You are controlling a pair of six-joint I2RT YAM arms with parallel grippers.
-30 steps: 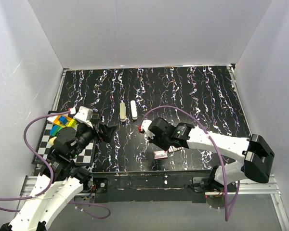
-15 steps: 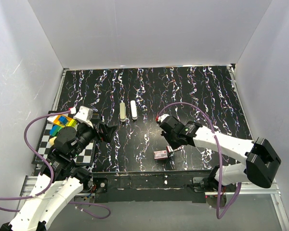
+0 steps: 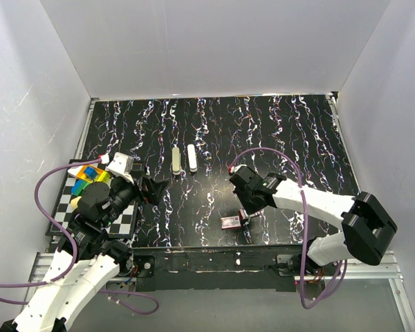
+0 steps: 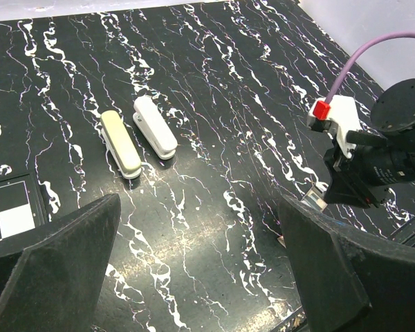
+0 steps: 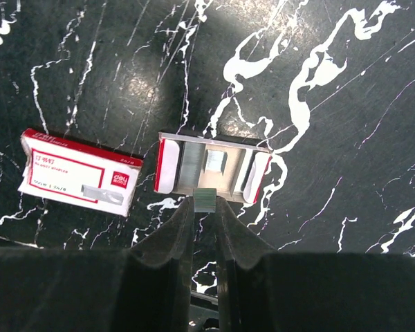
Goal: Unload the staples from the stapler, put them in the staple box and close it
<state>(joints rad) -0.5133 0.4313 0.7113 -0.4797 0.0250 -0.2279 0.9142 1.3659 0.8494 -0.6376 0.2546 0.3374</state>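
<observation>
My right gripper (image 5: 206, 206) is shut on a short silvery ribbed strip of staples (image 5: 206, 200). It holds the strip at the near edge of an open red-and-white box tray (image 5: 167, 164), which has more staples (image 5: 216, 161) inside. In the top view, the right gripper (image 3: 246, 214) is near the table's front edge. Two staplers, one beige (image 3: 176, 160) and one white (image 3: 191, 158), lie side by side mid-table, closed. Both also show in the left wrist view, the beige stapler (image 4: 120, 144) and the white one (image 4: 155, 127). My left gripper (image 4: 200, 277) is open and empty, raised at the left.
The box's red-and-white sleeve (image 5: 79, 173) lies just left of the tray, and also shows in the top view (image 3: 229, 222). A checkered board with coloured blocks (image 3: 86, 181) sits at the table's left edge. White walls enclose the table.
My right gripper has moved right and down from beside the staplers to the box tray near the front edge. The left arm has not moved.
</observation>
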